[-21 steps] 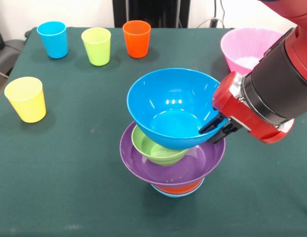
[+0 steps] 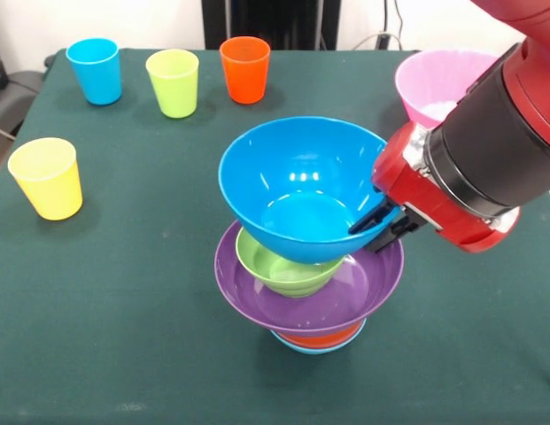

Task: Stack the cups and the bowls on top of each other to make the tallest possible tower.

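The tower stands at the table's middle front: a small light-blue bowl (image 2: pixel 317 345) lowest, an orange bowl (image 2: pixel 321 336) in it, the wide purple bowl (image 2: pixel 292 305) on those, and the small green bowl (image 2: pixel 279 266) inside the purple one. My gripper (image 2: pixel 379 221) is shut on the right rim of the deep blue bowl (image 2: pixel 297 186), one finger inside and one outside, holding it tilted just above the green bowl. The blue cup (image 2: pixel 95 71), lime green cup (image 2: pixel 173 82) and orange cup (image 2: pixel 244 69) stand in a row at the far side. The yellow cup (image 2: pixel 46 177) stands at the left.
The large pink bowl (image 2: pixel 434 84) sits at the far right, partly hidden behind my arm (image 2: pixel 496 133). The table has a dark green cloth (image 2: pixel 124 310). The pedestal's dark base shows at the top middle.
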